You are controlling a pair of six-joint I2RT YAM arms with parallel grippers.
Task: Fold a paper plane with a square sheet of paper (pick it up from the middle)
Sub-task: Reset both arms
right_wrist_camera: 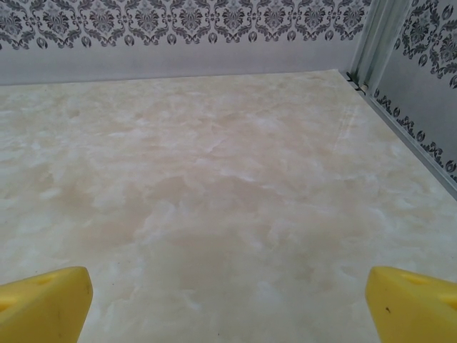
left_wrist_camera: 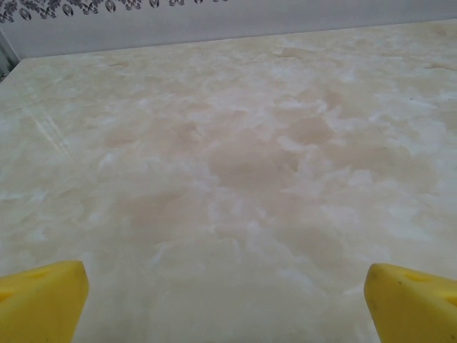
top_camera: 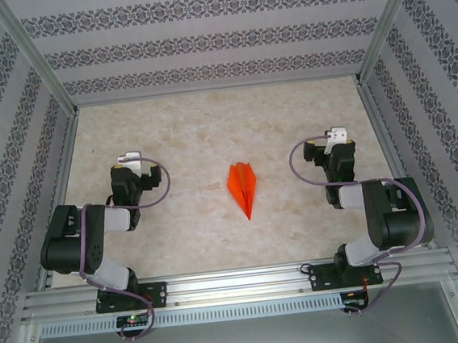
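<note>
One paper plane [top_camera: 244, 188] on the table [top_camera: 178, 128]

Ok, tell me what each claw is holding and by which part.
Nothing is held: left claw and right claw are open; the paper plane lies on the table between them.

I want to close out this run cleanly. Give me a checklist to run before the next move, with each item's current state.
1. Paper plane folded into a pointed dart: ok.
2. Plane resting on the table, between the two arms: ok.
3. Left gripper open, nothing between its fingers: ok.
4. Right gripper open, nothing between its fingers: ok.
5. Both arms apart from the plane: ok.
6. Creases tight and wings even: cannot tell, too small in the top view.
</note>
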